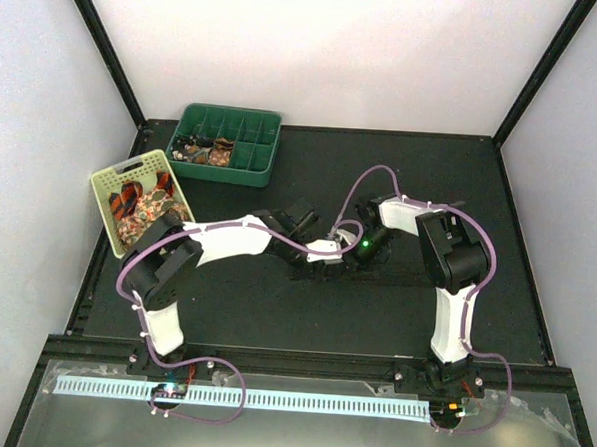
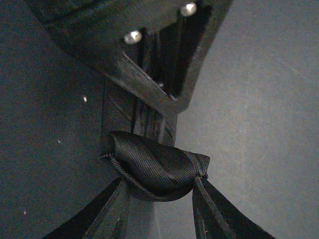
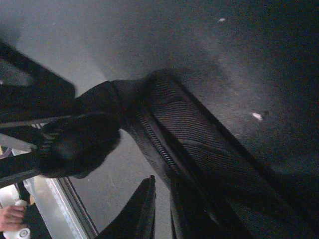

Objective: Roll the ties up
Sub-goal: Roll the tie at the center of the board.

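Roll end of dark tie (image 2: 149, 162) sits gripped in your half-open left gripper (image 2: 158, 181). Right gripper (image 3: 162, 201) nearly closed at the tail, grip unclear; hold it taut, turn slowly.

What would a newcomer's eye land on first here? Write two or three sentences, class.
Mid-table, the left gripper clasps the rolled end of a dark tie, the right gripper close beside it. Far left, a green tray holds rolled ties, beside a pale basket of loose ones.
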You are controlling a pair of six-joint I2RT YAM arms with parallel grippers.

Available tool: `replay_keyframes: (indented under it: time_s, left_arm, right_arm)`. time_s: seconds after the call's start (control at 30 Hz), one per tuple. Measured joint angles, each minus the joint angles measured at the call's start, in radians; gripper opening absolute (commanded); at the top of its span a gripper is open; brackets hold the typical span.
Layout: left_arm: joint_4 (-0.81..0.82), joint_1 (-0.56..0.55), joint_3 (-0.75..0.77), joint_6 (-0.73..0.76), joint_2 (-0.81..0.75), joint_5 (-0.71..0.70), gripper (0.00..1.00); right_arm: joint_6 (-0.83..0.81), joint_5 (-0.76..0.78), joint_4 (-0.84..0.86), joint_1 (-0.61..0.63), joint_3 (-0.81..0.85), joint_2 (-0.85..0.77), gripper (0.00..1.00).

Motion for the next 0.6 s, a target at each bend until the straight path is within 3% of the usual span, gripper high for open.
replay_keyframes:
  time_s: [0.37, 0.6]
  left_arm:
    - [0.021, -0.005, 0.044, -0.036, 0.043, 0.001, 0.37]
    - [0.028, -0.015, 0.05, -0.062, 0.072, 0.004, 0.38]
  right_arm:
    - [0.002, -0.065, -0.034, -0.09, 0.0, -0.015, 0.28]
    - [0.066, -0.167, 0.0, -0.104, -0.017, -0.023, 0.3]
